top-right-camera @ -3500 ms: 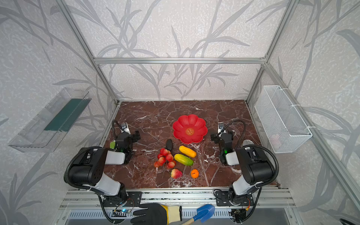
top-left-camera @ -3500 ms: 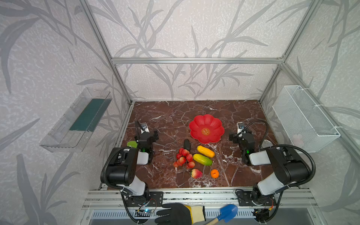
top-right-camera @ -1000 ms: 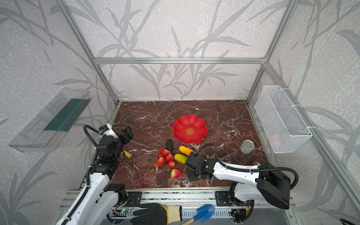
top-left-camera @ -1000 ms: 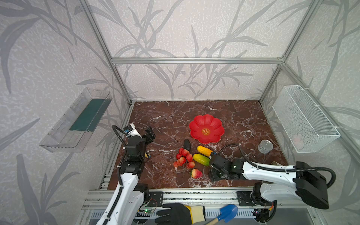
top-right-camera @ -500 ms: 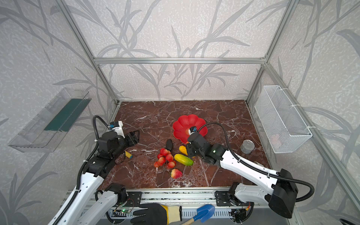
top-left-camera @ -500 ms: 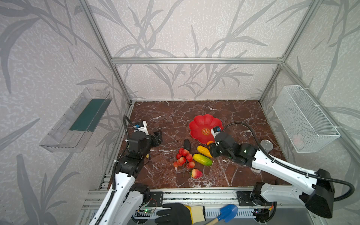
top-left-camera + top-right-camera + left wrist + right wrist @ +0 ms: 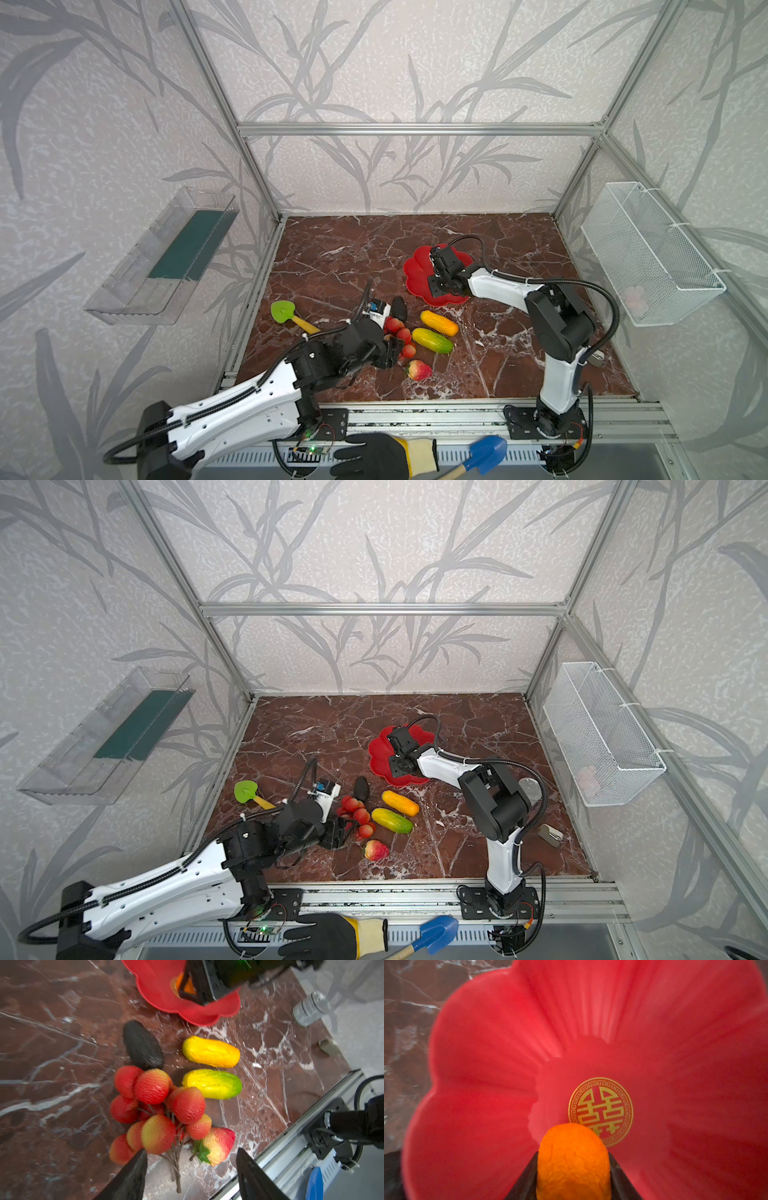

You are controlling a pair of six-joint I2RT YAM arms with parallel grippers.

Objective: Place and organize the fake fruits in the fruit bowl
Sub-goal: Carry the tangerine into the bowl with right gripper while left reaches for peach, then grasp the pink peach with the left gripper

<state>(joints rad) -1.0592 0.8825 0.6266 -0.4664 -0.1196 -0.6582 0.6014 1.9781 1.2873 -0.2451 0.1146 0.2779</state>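
While my right gripper (image 7: 573, 1155) hangs over the red bowl (image 7: 483, 1068), its jaws are pinched on the orange ball (image 7: 572, 1169). The ball sits low inside the bowl, beside the gold emblem (image 7: 601, 1111); I cannot tell whether it touches the floor. My left gripper (image 7: 191, 1151) stands with jaws apart, holding nothing, well above the counter (image 7: 52, 1064), and the stems of the berry bunch (image 7: 158, 1103) show between its fingers. The peach (image 7: 219, 1145) lies just beside that bunch. The black oval (image 7: 142, 1045), the yellow-orange fruit (image 7: 211, 1051) and the yellow-green fruit (image 7: 212, 1084) lie on the counter between the berries and the bowl, outside it.
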